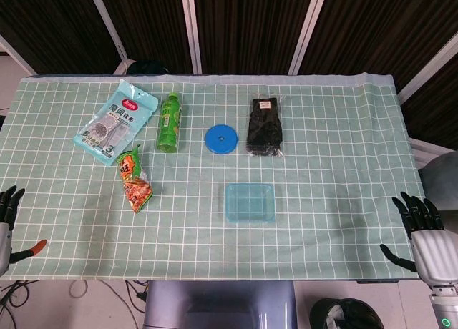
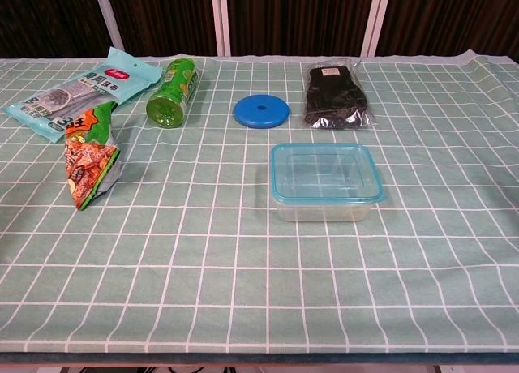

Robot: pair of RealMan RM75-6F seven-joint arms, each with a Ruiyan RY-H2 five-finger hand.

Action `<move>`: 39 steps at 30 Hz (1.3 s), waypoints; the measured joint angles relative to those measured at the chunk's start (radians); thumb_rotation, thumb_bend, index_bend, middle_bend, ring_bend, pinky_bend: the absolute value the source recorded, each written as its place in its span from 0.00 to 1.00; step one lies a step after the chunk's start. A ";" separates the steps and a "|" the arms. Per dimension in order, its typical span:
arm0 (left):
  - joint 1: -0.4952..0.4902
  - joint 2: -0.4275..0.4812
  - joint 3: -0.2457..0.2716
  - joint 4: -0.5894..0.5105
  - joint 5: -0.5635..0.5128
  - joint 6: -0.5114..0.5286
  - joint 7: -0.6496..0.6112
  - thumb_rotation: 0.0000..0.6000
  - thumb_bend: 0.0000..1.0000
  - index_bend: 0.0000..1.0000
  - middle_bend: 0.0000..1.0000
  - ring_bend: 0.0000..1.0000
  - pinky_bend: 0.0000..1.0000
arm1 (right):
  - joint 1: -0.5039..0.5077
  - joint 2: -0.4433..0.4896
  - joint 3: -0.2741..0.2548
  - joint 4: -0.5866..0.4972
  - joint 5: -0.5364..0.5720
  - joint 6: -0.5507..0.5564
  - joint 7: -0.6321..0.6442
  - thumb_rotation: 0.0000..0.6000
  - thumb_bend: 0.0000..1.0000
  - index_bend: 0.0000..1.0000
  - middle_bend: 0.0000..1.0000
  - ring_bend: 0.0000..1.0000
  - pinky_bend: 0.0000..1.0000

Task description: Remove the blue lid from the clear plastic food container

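The clear plastic food container [image 1: 249,213] [image 2: 324,212] stands near the middle of the table, with its translucent blue lid [image 1: 249,200] [image 2: 324,170] seated on top. My left hand [image 1: 8,229] hangs at the table's front left corner, fingers spread and holding nothing. At the front right corner my right hand [image 1: 421,232] is likewise spread and empty. Both hands are far from the container, and the chest view shows neither of them.
A round blue disc [image 1: 222,139] [image 2: 261,112] lies behind the container. A black packet [image 1: 264,126] [image 2: 336,96] sits back right. A green bottle [image 1: 169,121] [image 2: 173,92], an orange snack bag [image 1: 134,179] [image 2: 91,154] and a light blue pouch [image 1: 117,121] [image 2: 81,91] lie at the left.
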 measured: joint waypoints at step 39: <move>-0.372 -0.083 -0.169 -0.189 -0.206 -0.400 0.301 1.00 0.00 0.00 0.00 0.00 0.03 | 0.008 -0.038 0.050 0.015 0.086 -0.006 -0.020 1.00 0.32 0.00 0.00 0.00 0.00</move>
